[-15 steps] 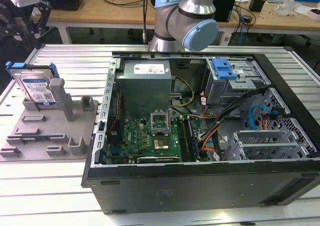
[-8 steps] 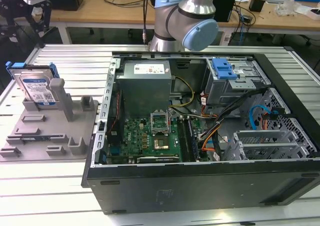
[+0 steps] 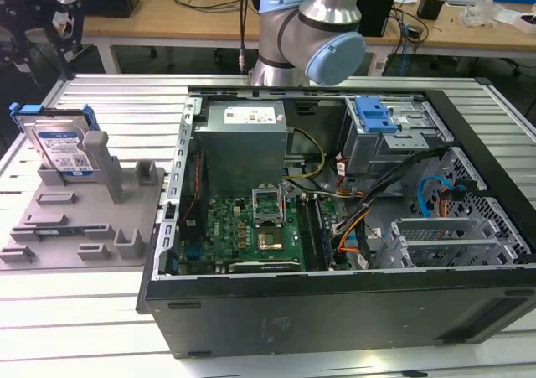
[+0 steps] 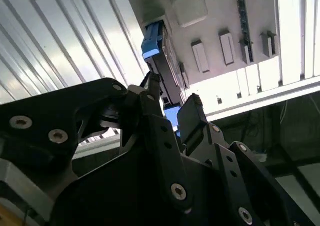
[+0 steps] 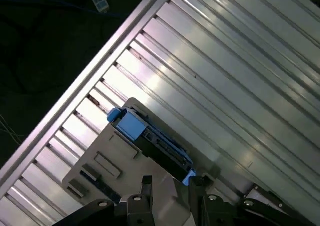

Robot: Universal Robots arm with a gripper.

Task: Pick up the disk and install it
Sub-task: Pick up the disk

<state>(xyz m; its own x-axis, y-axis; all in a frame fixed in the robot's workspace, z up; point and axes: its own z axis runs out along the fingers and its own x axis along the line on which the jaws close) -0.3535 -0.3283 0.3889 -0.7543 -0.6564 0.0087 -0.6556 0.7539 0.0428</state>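
Disk (image 3: 57,139) stands on edge in its grey holder (image 3: 50,227); claw (image 4: 172,99), part open and empty over it, should straddle it squarely.

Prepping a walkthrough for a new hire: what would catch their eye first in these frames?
The open PC case dominates the exterior view, centre to right, with its motherboard exposed. At that view's left the disk stands upright in a grey holder on the slatted table. In the second wrist view the open pincer hangs over the disk, apart from it.
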